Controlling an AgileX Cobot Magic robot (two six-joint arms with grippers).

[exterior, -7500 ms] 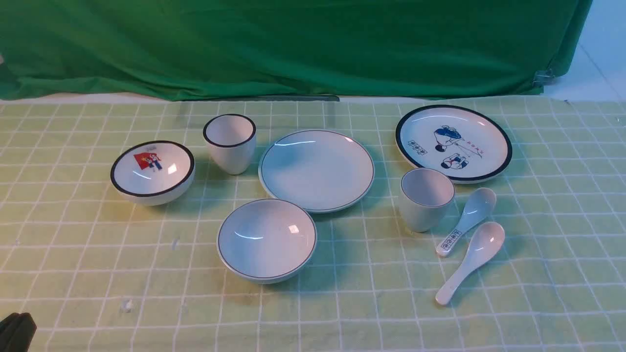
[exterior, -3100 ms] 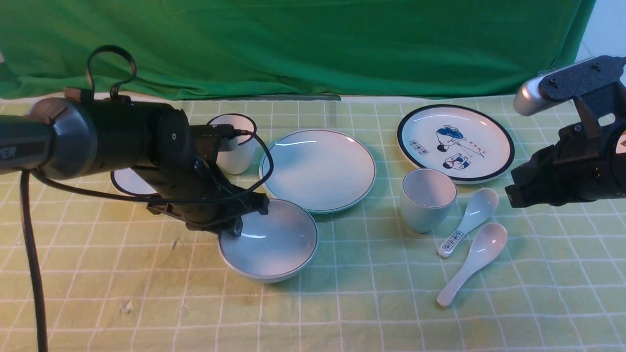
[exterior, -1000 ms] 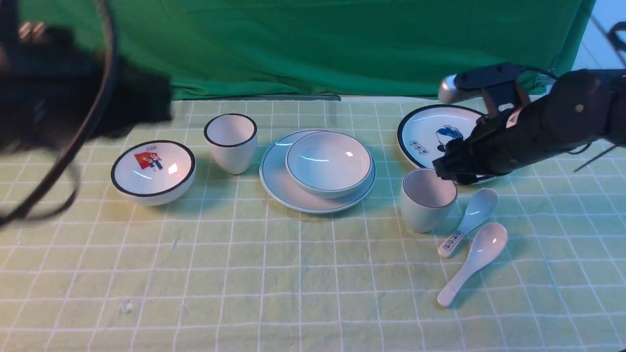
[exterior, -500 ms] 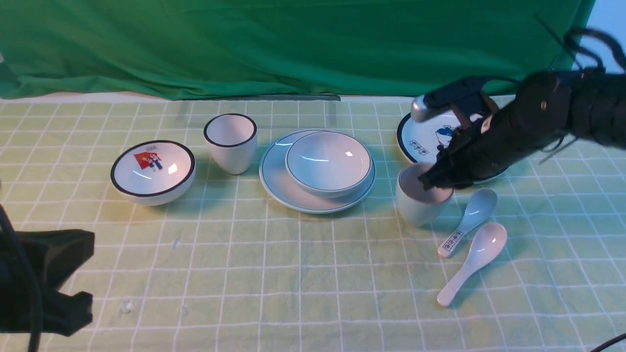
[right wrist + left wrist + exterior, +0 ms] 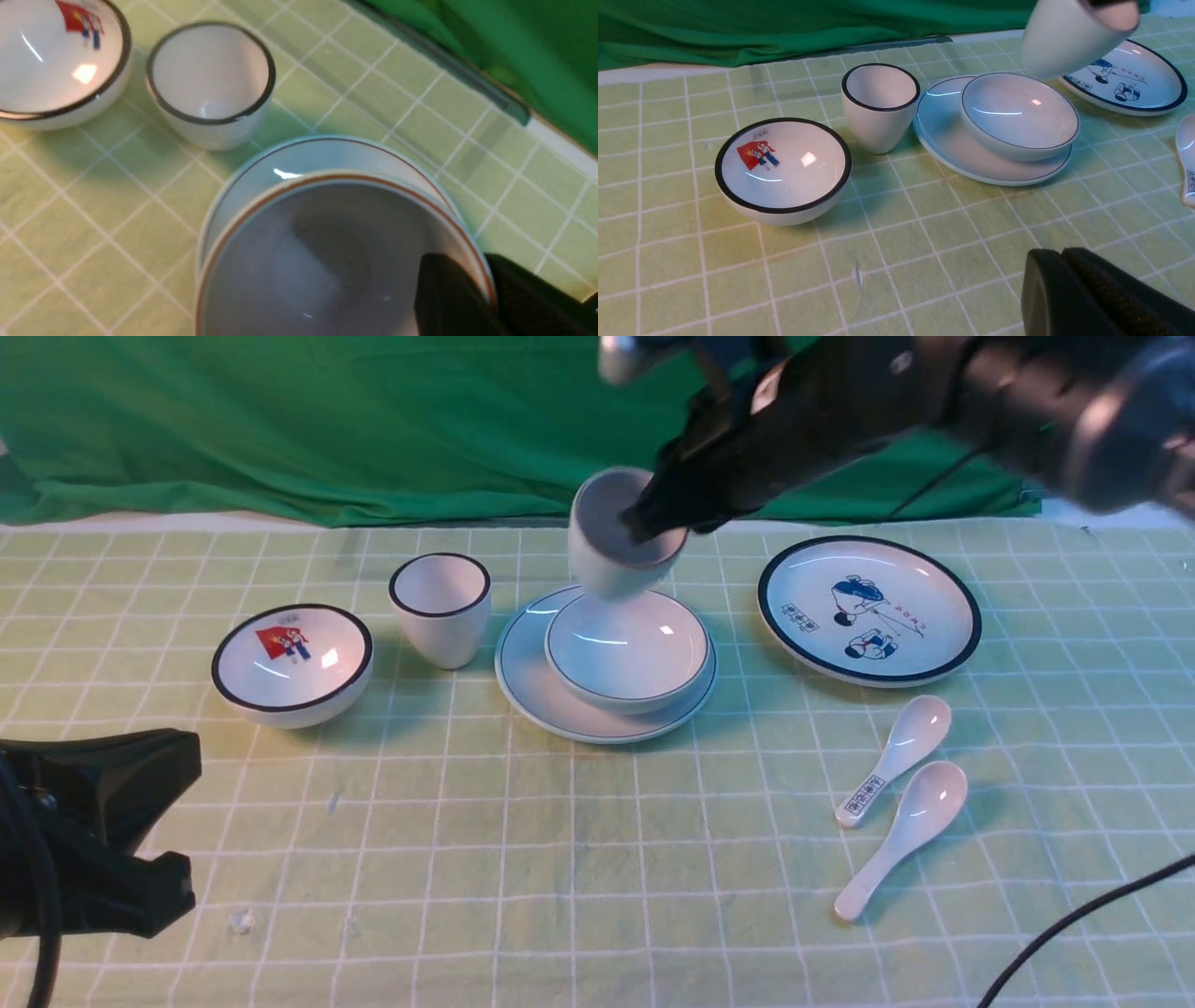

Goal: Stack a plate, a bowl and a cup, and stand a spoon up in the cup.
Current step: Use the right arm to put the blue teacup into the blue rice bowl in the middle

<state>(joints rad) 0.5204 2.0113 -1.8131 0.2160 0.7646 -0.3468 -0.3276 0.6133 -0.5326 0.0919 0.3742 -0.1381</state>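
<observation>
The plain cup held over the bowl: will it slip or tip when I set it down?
Probably slippery: the plain cup looks glazed and the right hand pinches one rim wall. It hangs tilted and tapers to a narrow base, so it may tip on the curved floor of the bowl.

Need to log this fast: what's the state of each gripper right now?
Left gripper: shut, holding nothing.
Right gripper: shut on the thin-rimmed cup, held in the air.

Bright overhead light, soft shadows, small glints on the bowl (image 5: 644, 658); raised cup (image 5: 607, 555) motion-blurred.
</observation>
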